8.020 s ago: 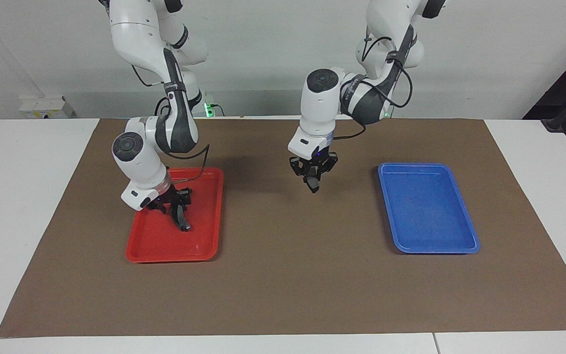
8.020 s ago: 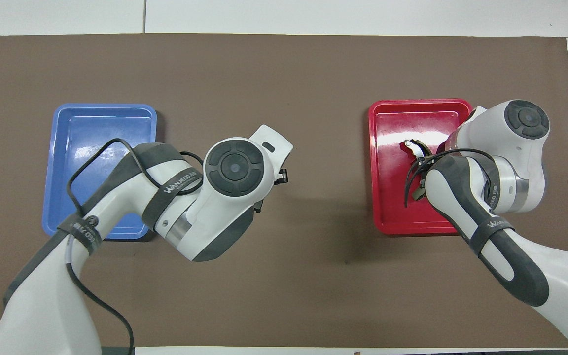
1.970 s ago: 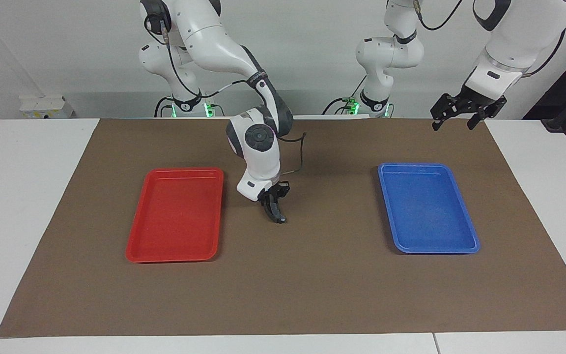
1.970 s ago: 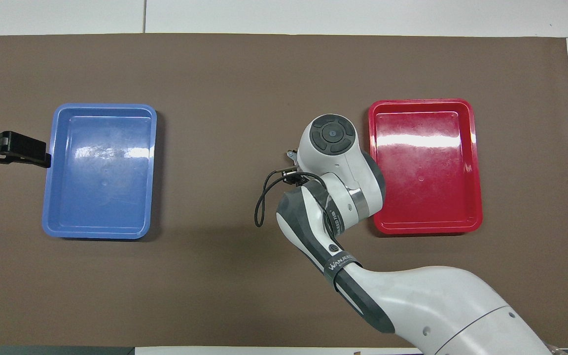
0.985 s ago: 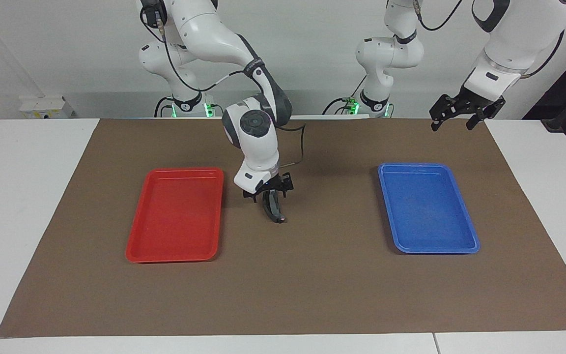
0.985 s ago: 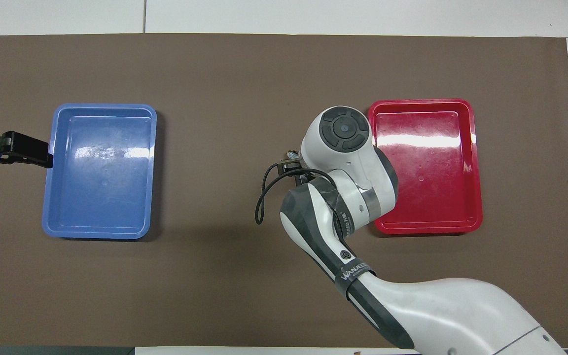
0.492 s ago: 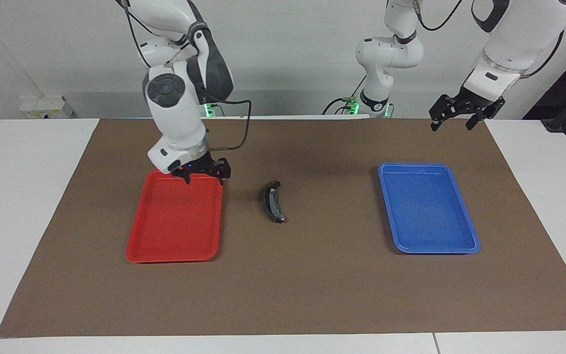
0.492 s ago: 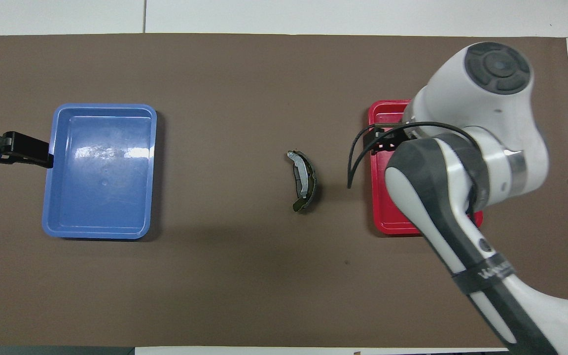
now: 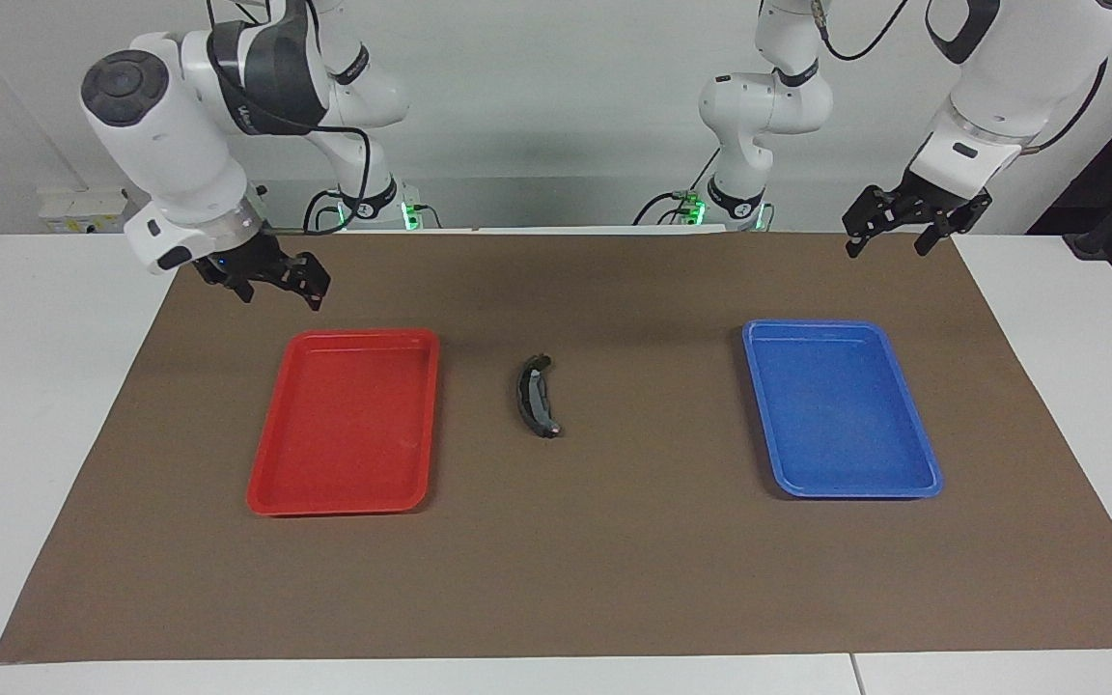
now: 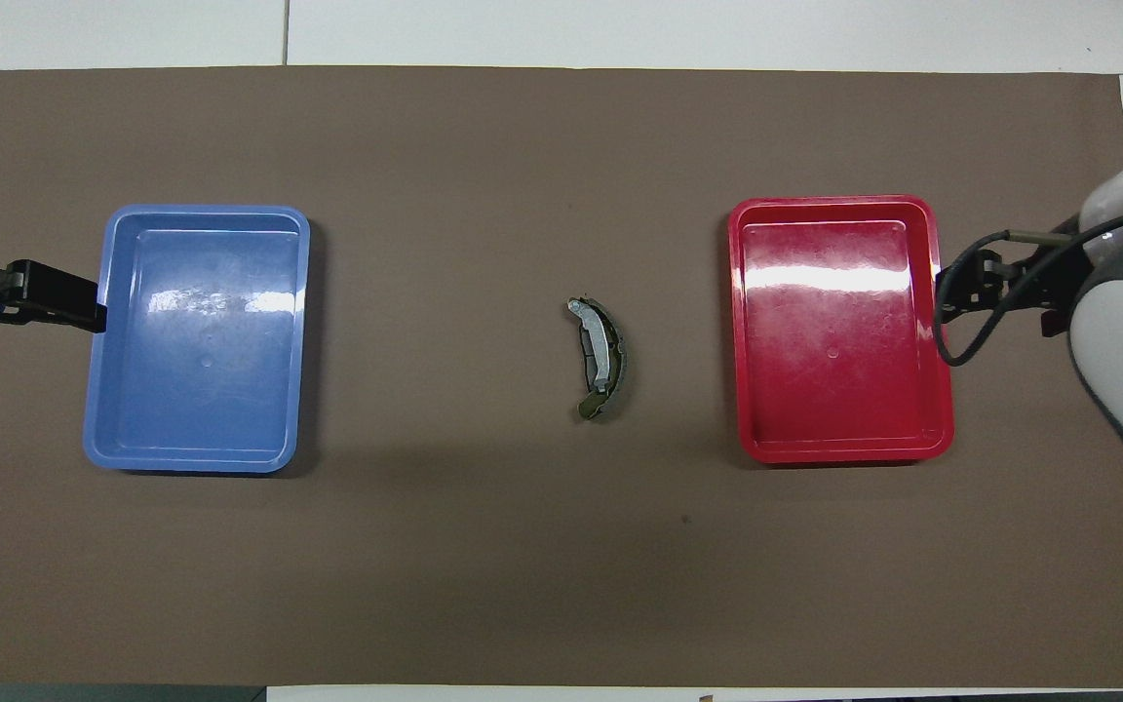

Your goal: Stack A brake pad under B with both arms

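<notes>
B [image 9: 537, 396], the long black crescent pad with a grey inner face, lies on the brown mat between the two trays, and nothing touches B [image 10: 602, 358]. The A brake pad is hidden; I cannot make it out apart from the crescent. My right gripper [image 9: 283, 294] hangs open and empty in the air over the mat, off the red tray's corner at the right arm's end; the overhead view shows this right gripper [image 10: 1005, 297] beside the tray. My left gripper [image 9: 897, 232] waits open and empty, raised over the mat's edge at the left arm's end, the left gripper [image 10: 64, 297] only partly in the overhead view.
A red tray [image 9: 344, 425] with nothing in it lies toward the right arm's end, the red tray [image 10: 839, 331] a short way from the crescent. A blue tray [image 9: 841, 405], also holding nothing, lies toward the left arm's end [image 10: 201, 341]. The brown mat [image 9: 556, 560] covers the table's middle.
My right gripper has let go of the crescent pad, risen and swung away over the red tray to the right arm's end. The pad stays on the mat. The left arm has risen and moved away to its own end.
</notes>
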Tool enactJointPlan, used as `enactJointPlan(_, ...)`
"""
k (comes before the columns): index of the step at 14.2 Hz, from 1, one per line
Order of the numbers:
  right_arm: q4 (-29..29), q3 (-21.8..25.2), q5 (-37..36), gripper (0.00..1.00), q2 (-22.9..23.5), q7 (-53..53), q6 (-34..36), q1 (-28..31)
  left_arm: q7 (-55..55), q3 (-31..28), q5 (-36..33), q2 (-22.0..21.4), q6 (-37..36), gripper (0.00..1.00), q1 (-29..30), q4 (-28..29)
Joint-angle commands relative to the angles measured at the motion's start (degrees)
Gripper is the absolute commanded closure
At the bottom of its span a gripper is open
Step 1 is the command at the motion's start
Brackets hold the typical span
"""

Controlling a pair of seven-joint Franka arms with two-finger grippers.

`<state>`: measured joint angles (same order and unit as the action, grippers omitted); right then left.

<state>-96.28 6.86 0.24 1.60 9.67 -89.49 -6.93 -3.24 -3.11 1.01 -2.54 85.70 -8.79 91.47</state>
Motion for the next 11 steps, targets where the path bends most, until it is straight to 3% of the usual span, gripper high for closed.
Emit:
enactJointPlan(1,3.4,-0.3,-0.7,0.0,1.1,-3.4,2.6,4.3,0.0,-0.5,0.5,-0.6,0.6,0.0,-0.7,1.0)
enactJointPlan(11,0.1,-0.5,-1.8,0.0,-3.8,-5.4,3.0,4.9,-0.1,-0.2,0.5,-0.5,0.6,0.0,-0.7,1.0)
